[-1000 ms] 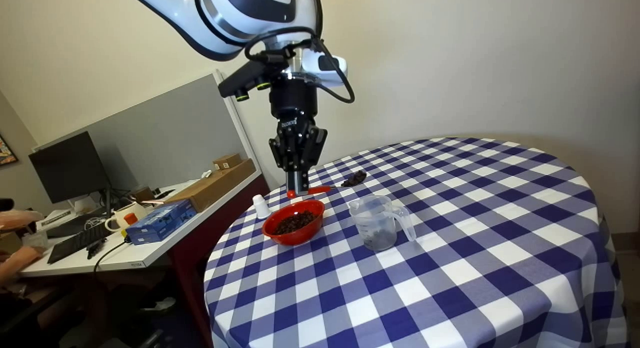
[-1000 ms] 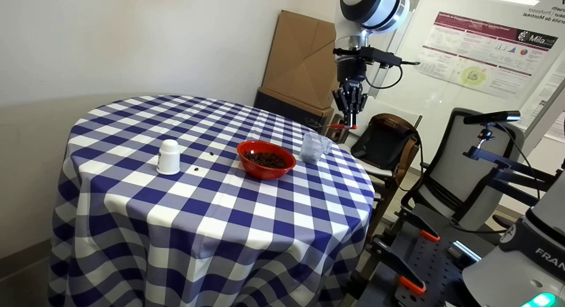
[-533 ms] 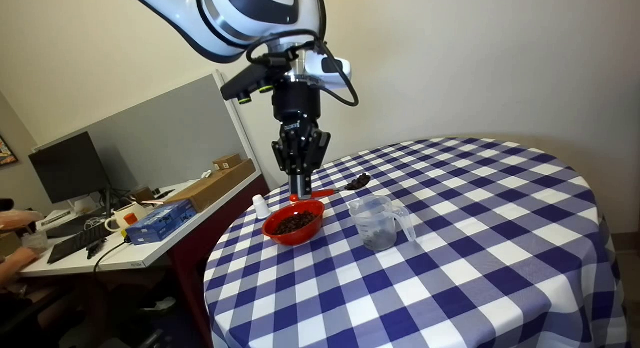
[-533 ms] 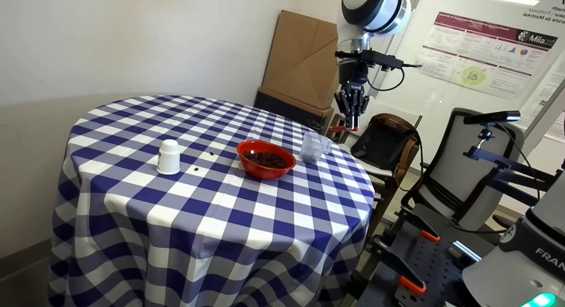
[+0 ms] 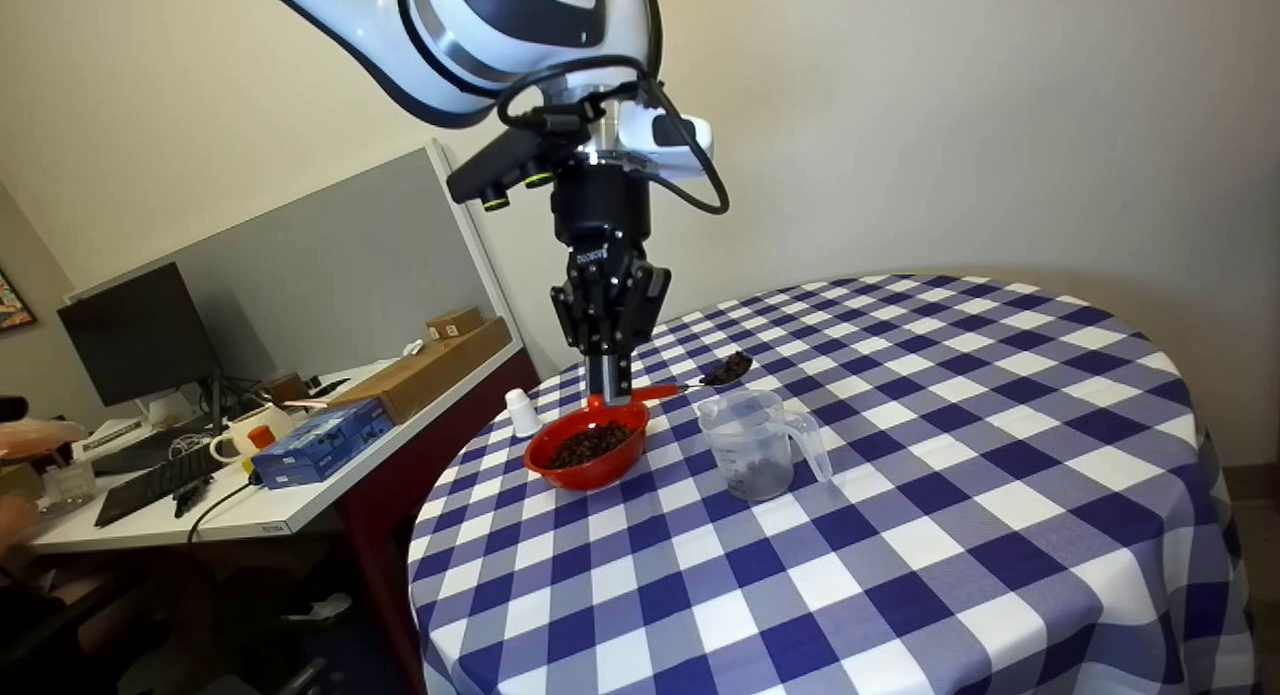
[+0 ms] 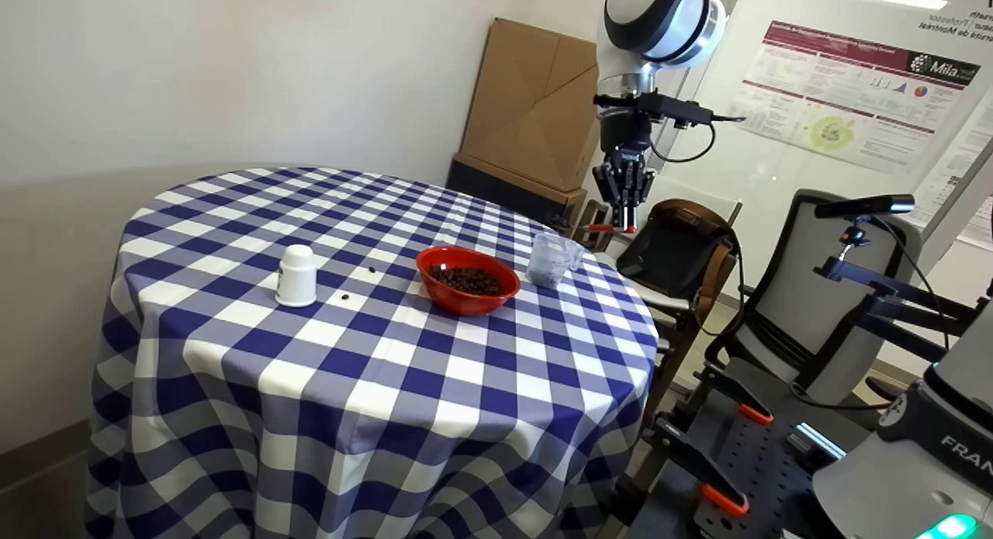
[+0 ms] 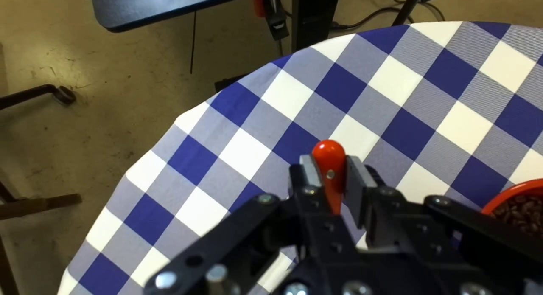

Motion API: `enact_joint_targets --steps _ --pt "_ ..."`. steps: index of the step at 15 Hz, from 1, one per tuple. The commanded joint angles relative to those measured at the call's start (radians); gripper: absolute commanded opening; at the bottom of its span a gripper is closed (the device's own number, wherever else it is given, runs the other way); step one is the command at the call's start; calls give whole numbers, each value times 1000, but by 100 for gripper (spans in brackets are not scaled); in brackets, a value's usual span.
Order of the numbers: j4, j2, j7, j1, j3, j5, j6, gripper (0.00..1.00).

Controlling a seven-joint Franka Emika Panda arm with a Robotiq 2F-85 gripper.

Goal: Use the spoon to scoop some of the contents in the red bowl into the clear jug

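My gripper is shut on the red handle of the spoon, the handle's rounded end poking out between the pads. A dark heap of contents fills the spoon's head, held roughly level in the air. In an exterior view that head appears just above the clear jug, whose exact distance below I cannot tell. Some dark stuff shows through the jug's lower wall. The red bowl, with more dark contents inside, stands beside the jug; its rim enters the wrist view at the right.
A white bottle stands on the checked tablecloth, with a few dark bits near it. Beyond the table edge are a chair with a bag and a desk with a blue box.
The gripper and loaded spoon have shifted slightly right and down in both exterior views, the spoon's head coming closer to the jug in the picture. Bowl and jug have stayed put.
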Motion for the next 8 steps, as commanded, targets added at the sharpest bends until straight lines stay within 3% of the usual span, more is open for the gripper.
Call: enact_joint_targets --steps 1,8 --pt "-23 -8 10 -3 -6 -29 30 10" --pt "-34 -13 40 1 -10 -92 55 10"
